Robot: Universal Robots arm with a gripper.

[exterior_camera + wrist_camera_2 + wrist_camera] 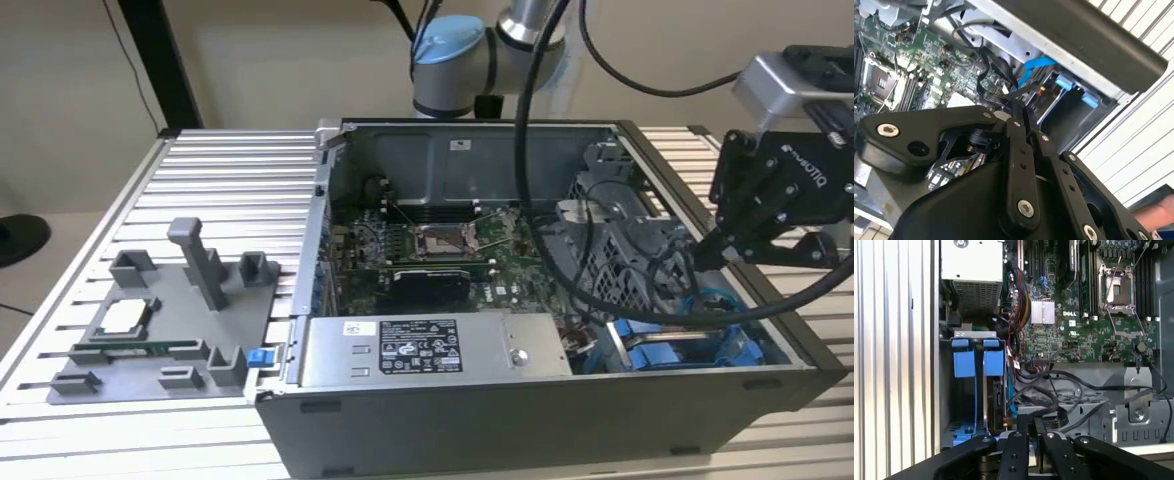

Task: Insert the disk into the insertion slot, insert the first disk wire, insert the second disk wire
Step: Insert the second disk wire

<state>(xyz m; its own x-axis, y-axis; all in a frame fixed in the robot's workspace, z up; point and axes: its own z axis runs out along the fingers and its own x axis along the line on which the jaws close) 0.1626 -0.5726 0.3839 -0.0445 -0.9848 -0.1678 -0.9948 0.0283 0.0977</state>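
Note:
The insertion slot [969, 405] is the grey cage with blue rails at the case's corner, on the exterior view's right [667, 345]. Two blue tabs [979, 360] cap it. Under one tab a thin dark edge [998, 402] stands in the bay; it looks like the disk seen edge-on, label hidden. Loose black wires [1054, 407] loop beside the cage, and a blue wire [1036, 65] curves over it. My gripper [1030, 426] hovers just above the cage [714, 255], its black fingers [1016, 130] pressed together. I cannot tell whether a wire is pinched between them.
The open case [534, 420] lies on a ribbed aluminium table [227, 180]. A grey power-supply box [427, 350] sits along the near wall, and the green motherboard [441, 250] fills the middle. A grey fixture [160, 320] with parts stands on the exterior view's left. A thick black cable [574, 280] hangs over the case.

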